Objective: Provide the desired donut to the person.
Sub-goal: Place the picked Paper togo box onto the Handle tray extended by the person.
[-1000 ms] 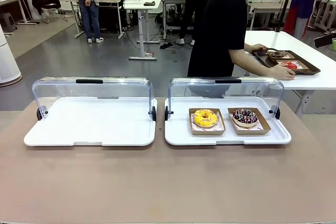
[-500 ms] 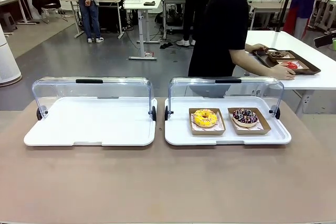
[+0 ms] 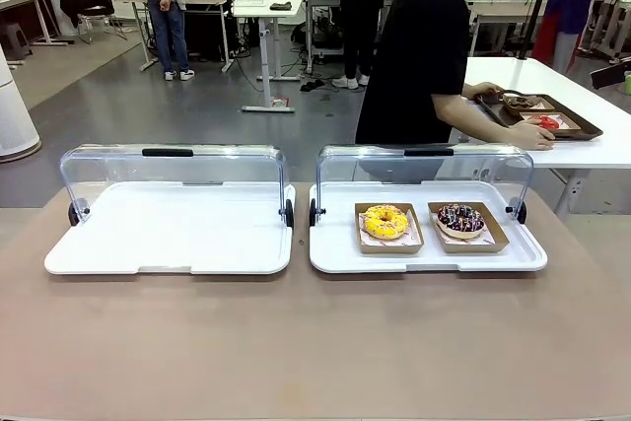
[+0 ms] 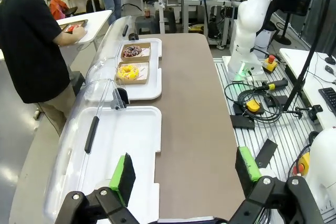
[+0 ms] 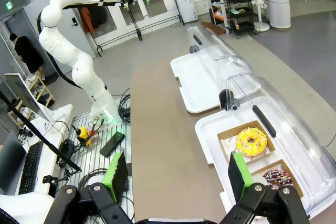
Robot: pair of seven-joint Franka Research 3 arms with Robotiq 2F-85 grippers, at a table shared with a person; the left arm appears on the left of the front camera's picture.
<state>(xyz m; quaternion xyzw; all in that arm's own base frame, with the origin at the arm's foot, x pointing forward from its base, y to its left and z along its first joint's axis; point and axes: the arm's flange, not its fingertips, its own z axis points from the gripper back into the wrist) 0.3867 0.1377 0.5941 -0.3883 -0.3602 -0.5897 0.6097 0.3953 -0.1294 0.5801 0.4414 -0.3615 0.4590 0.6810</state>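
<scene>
A brown tabletop (image 3: 315,342) in a busy workshop carries two white trays with clear lids raised. The right tray (image 3: 428,253) holds a yellow donut (image 3: 385,221) and a chocolate donut (image 3: 460,219) in cardboard boxes. Beyond this tray the person (image 3: 419,46) reaches toward another table. Both the left gripper (image 4: 186,172) and the right gripper (image 5: 176,176) hang above the tabletop, fingers spread wide and empty, well apart from the donuts.

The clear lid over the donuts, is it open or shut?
Open. The clear lid is flipped up behind the white tray, leaving the yellow donut and chocolate donut uncovered.
</scene>
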